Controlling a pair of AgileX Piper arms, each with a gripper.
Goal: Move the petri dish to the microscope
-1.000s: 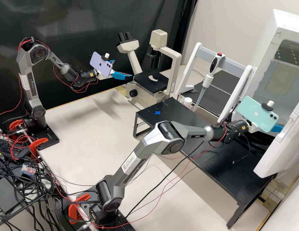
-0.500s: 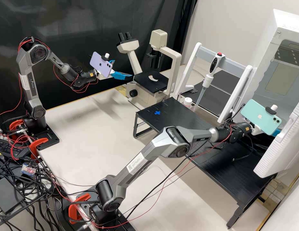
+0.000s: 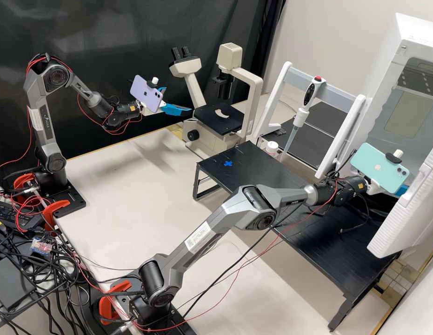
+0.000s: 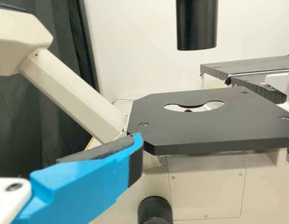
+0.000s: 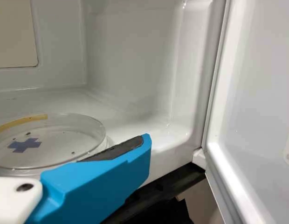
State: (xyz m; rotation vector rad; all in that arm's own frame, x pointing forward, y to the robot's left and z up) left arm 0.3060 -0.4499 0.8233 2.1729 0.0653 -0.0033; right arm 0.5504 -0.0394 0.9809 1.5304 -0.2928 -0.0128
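Observation:
The clear round petri dish (image 5: 60,142) lies on the floor of the white chamber, a blue cross visible through it. Beside it, with the dark pad turned to its side, is one blue finger of my open right gripper (image 5: 114,170). In the high view my right gripper (image 3: 402,190) is partly hidden by the phone and the chamber door. My left gripper (image 3: 179,100) hangs open and empty at the near left of the microscope (image 3: 219,117). In the left wrist view a finger of my left gripper (image 4: 107,172) is close to the black microscope stage (image 4: 205,128).
The white chamber's door (image 3: 407,209) stands open by the right wrist. A low black platform (image 3: 267,174) with a blue cross runs under the right arm. Behind it are a pipette (image 3: 301,116) on a white-framed stand and a small white-capped bottle (image 3: 272,147).
My right arm has stretched farther right, its wrist shifting toward the chamber, mostly in the first half second and only slightly since. The left arm has kept still.

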